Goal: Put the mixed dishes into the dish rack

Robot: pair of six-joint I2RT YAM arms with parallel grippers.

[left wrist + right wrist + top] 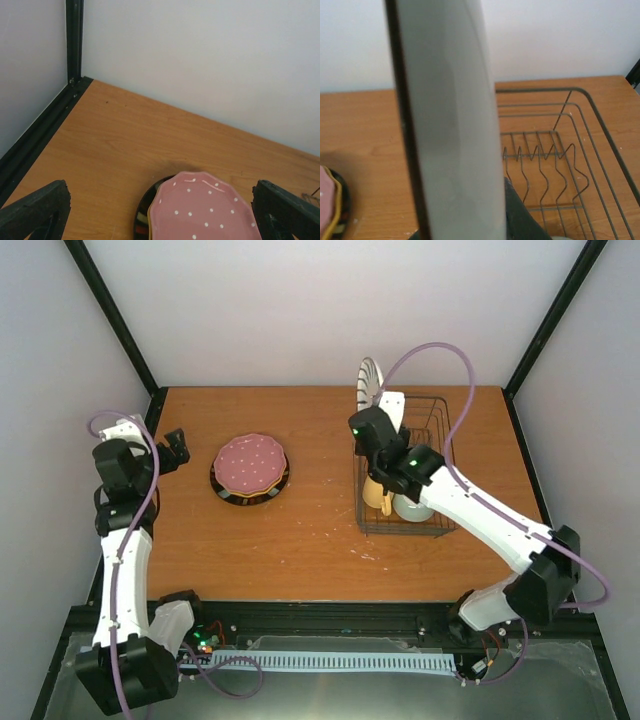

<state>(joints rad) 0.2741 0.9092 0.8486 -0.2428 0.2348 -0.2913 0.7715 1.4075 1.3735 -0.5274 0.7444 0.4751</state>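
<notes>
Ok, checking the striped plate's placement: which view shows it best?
Top external: the striped plate is upright at the dish rack's far end, in the right tool. Right wrist shows only its plain side, close up; left wrist misses it.

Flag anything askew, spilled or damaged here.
Nothing spilled or broken. The striped plate stands on edge in the right end effector over the far left corner of the dish rack, not yet slotted in.

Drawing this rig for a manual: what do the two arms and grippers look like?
Both the left arm and right arm have white link shells, black joint housings and a lilac cable looping alongside. Green lights glow on the right arm's joints. The left gripper has black wedge-shaped fingers.
</notes>
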